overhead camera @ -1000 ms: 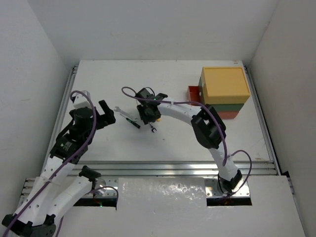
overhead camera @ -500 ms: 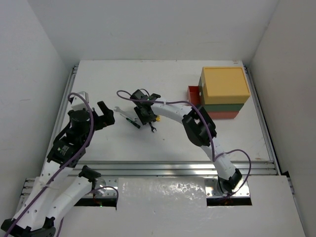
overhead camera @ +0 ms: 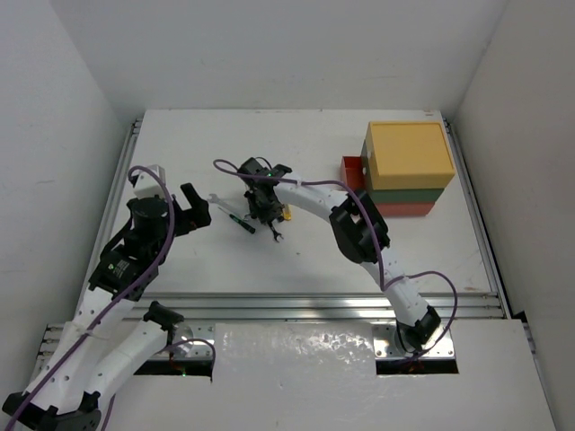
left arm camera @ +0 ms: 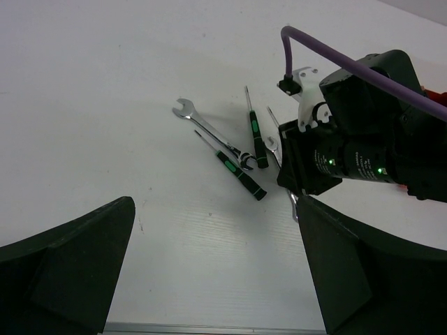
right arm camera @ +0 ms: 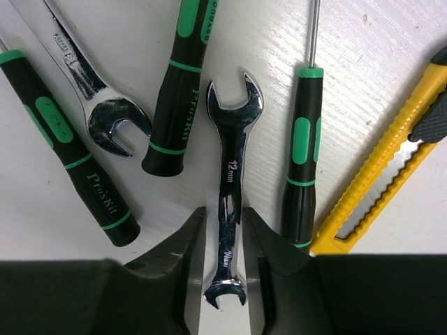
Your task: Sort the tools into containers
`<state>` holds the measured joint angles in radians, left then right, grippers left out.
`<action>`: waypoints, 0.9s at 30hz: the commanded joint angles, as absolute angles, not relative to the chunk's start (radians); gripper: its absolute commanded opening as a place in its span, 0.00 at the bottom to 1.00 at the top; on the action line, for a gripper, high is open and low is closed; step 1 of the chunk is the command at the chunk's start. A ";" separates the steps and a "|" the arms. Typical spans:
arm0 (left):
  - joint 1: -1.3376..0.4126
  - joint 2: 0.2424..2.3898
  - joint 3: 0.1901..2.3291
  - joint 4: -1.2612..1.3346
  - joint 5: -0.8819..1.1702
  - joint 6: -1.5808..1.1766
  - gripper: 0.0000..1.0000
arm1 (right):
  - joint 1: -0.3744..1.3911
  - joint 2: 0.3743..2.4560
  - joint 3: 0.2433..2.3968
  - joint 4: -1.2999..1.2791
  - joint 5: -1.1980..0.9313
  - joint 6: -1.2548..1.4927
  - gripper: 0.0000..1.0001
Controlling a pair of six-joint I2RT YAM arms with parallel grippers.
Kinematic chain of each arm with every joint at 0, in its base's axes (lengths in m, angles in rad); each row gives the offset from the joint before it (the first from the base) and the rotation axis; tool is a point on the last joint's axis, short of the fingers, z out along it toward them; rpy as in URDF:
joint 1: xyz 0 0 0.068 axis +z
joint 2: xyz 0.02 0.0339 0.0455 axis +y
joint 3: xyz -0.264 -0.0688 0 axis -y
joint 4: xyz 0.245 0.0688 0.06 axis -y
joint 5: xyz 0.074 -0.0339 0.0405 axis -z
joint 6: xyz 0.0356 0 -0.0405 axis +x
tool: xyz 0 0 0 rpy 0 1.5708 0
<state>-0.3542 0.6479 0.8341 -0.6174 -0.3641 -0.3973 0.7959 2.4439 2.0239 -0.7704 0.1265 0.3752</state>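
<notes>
Tools lie in a loose cluster on the worktop (overhead camera: 296, 135), left of centre and well apart from the boxes (overhead camera: 409, 153) at the far right. The boxes are stacked yellow on top, then green, then red-orange. A red part juts out at the stack's left side.

Right gripper (right arm camera: 223, 213) is down over the cluster. Its fingers (right arm camera: 185, 255) flank the shank of the 12 mm wrench (right arm camera: 230, 188), which lies flat. The jaws are narrow, with a sliver of worktop showing on the wrench's left side. Cannot tell whether they pinch it.

Around that wrench:
- A screwdriver (right arm camera: 178, 98) lies just to its left and another (right arm camera: 302, 160) just to its right, both roughly parallel to it.
- The knife (right arm camera: 391, 167), yellow and black, lies angled just beside the right screwdriver, its blade partly showing.
- The second wrench (right arm camera: 91, 84) lies left of the left screwdriver, its open end near that handle.
- A third screwdriver (right arm camera: 70, 146) lies farthest left, tilted.

Left gripper (left arm camera: 216, 206) hangs above the worktop beside the cluster, fingers spread wide, holding nothing.
</notes>
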 commanded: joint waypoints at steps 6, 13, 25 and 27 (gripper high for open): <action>-0.360 0.629 0.841 -0.572 -0.354 -0.387 1.00 | 0.793 2.479 1.928 -0.833 0.129 0.413 0.12; -0.360 0.624 0.842 -0.572 -0.353 -0.387 1.00 | 0.827 2.298 1.816 -0.761 0.146 0.457 0.00; -0.360 0.612 0.841 -0.572 -0.354 -0.387 1.00 | 0.841 2.028 1.703 -0.724 0.176 0.476 0.00; -0.362 0.612 0.839 -0.572 -0.356 -0.387 1.00 | 0.841 2.000 1.690 -0.729 0.205 0.468 0.00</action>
<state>-0.3542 0.6216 0.8337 -0.6167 -0.3573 -0.3969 0.8413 2.0815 1.6997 -0.7418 0.1593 0.4599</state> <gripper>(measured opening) 0.995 0.028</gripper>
